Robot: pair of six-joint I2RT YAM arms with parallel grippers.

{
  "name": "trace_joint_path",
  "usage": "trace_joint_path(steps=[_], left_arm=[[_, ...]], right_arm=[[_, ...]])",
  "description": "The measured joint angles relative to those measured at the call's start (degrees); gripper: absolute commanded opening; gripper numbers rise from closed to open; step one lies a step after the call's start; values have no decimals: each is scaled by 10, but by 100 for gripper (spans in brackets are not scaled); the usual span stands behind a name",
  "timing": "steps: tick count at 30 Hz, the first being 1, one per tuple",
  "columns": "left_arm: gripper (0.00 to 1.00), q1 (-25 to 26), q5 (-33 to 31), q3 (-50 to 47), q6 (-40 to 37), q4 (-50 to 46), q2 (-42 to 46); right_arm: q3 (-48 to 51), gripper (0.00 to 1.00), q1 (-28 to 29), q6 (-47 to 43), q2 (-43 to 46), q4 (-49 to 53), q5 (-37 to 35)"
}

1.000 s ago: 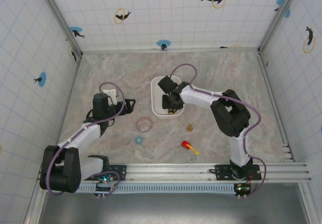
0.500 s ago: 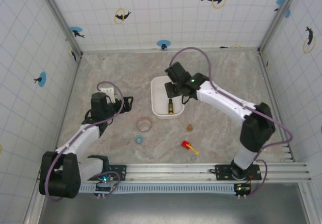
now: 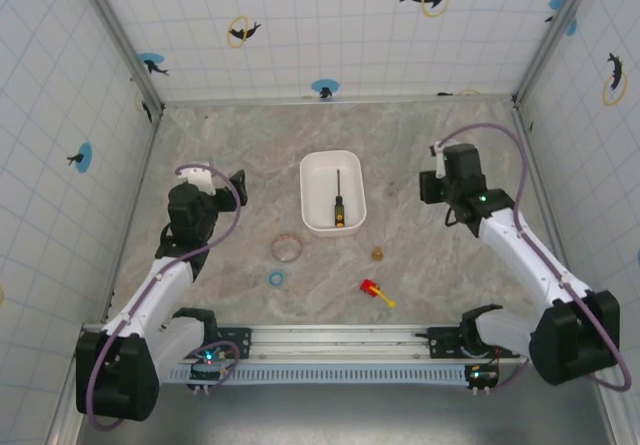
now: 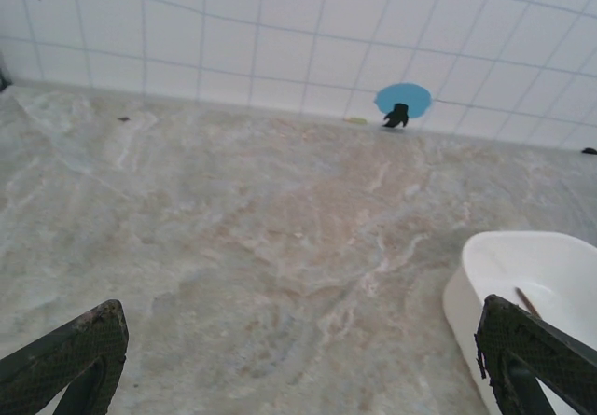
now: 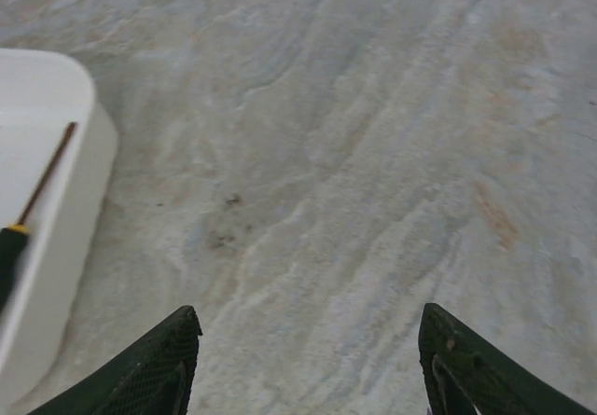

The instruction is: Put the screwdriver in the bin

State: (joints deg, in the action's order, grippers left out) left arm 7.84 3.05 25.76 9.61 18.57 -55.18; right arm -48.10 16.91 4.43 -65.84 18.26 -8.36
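Observation:
The white bin (image 3: 318,170) stands mid-table. Inside it lies the screwdriver (image 3: 339,201), handle toward the near wall. My right gripper (image 3: 438,183) hovers to the right of the bin, well apart from it, open and empty. The right wrist view shows that gripper (image 5: 308,326) over bare table, with the bin (image 5: 65,200) and the screwdriver (image 5: 42,182) at the left edge. My left gripper (image 3: 236,179) is left of the bin, open wide and empty. In the left wrist view this gripper (image 4: 298,340) faces the back wall, the bin (image 4: 485,270) at right with the screwdriver (image 4: 528,301) shaft showing.
A clear ring (image 3: 287,247), a small blue ring (image 3: 275,278), a small brown piece (image 3: 377,253) and a stubby red-and-yellow object (image 3: 376,291) lie on the table in front of the bin. Tiled walls close in the sides and back.
The right arm has lifted out of the bin and swung away to the right, leaving the screwdriver lying inside. The left arm has drawn back to the left.

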Motion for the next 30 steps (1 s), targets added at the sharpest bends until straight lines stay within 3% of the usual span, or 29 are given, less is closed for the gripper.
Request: trace_joint_path(steps=[6,18,30], left_arm=[[98,0,-38,-33,-36,76,0],[97,0,-73,-123,-84,216,-15],[97,-3,-98,-153,-137,310,-63]], right_arm=[[111,65,-82,5,49,-137,-2],[329,66,-119,-2,24,-484,-69],[343,66,-125,-9,-107,-702,-98]])
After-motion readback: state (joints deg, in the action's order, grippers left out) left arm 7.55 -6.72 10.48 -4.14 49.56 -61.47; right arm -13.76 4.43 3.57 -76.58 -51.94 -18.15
